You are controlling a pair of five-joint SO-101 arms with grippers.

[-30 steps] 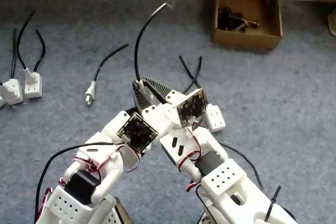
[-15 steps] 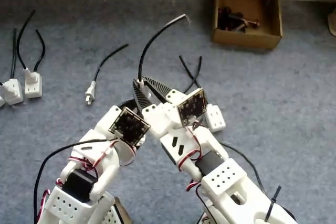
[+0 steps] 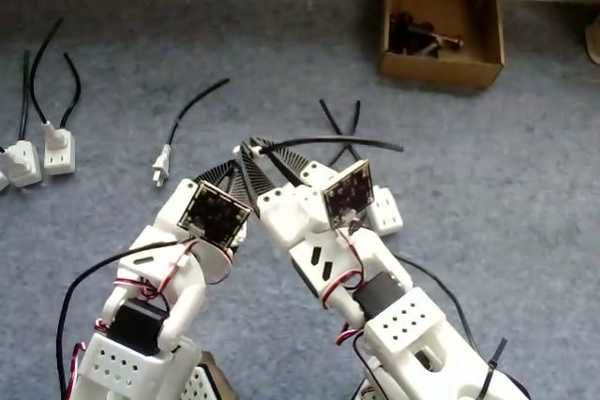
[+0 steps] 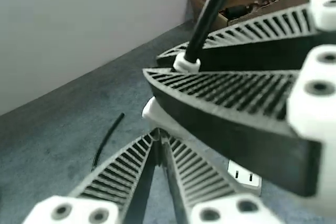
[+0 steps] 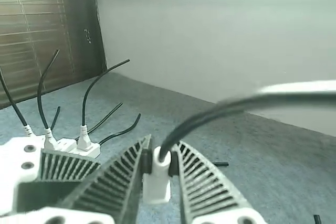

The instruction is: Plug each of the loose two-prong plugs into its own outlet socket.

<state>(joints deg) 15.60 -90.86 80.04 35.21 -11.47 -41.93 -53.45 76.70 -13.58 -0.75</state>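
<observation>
Plug (image 5: 156, 179) on black cord (image 5: 220, 109), clamped in right gripper (image 5: 160, 148), left gripper (image 4: 158, 136) closed, tips just beside plug.

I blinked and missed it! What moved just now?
The cord of the held plug swung down from sticking up to pointing right. The left arm shifted left. The jaws of the right arm still pinch it. The loose plug, box and plugged outlets stayed put.
</observation>
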